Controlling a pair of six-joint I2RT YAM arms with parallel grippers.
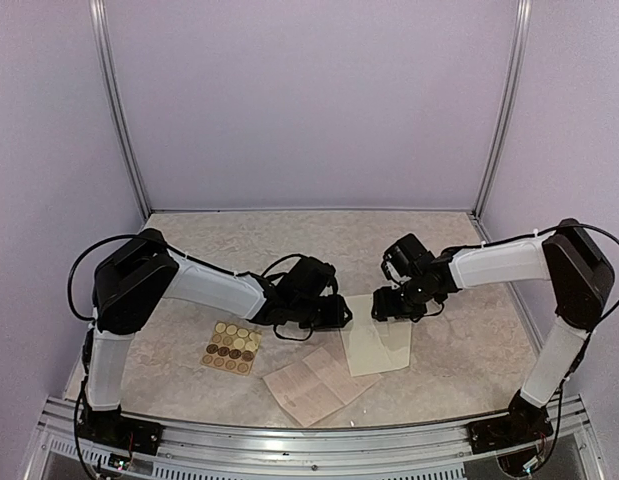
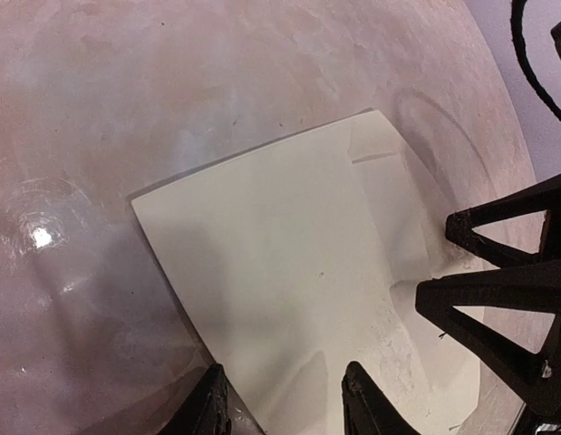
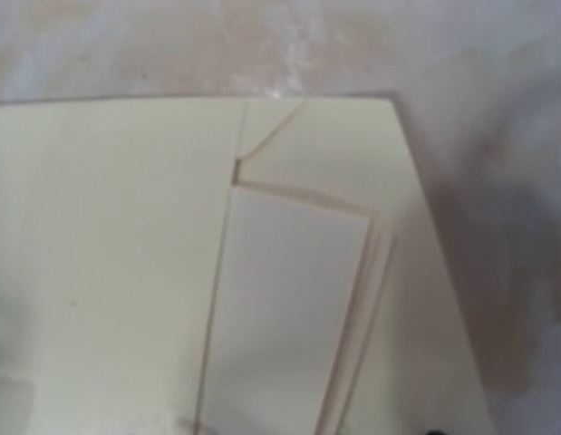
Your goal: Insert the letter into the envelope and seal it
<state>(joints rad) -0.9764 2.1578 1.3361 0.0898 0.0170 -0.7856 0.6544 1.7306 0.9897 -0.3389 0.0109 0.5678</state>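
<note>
The left end effector (image 2: 285, 408) is shown with its two black fingers parted and nothing clamped between them. It is held low over one edge of a plain cream rectangular paper envelope (image 2: 262, 263); whether the paper is touched cannot be told. The right end effector (image 2: 434, 261) is likewise shown parted and empty, with its black triangular fingers (image 2: 498, 313) set just above the envelope's opposite side.

The envelope is laid flat on a marbled beige worktop (image 1: 439, 250), between the two end effectors. Near one of its corners a paler folded panel (image 3: 289, 317) with layered edges is seen. Whether this is the flap or a tucked-in sheet cannot be told.

The envelope is judged light, thin and floppy, easily creased, and likely to slide on the smooth worktop. Because it lies flat, a pinch from above would probably fail. A hold is best taken at a raised fold or corner while the body is pinned by the other end effector.

A pinkish handwritten paper sheet (image 1: 314, 385) is laid just beside the envelope's near left corner. A tan card of round stickers (image 1: 231, 347) is set well to the envelope's left.
</note>
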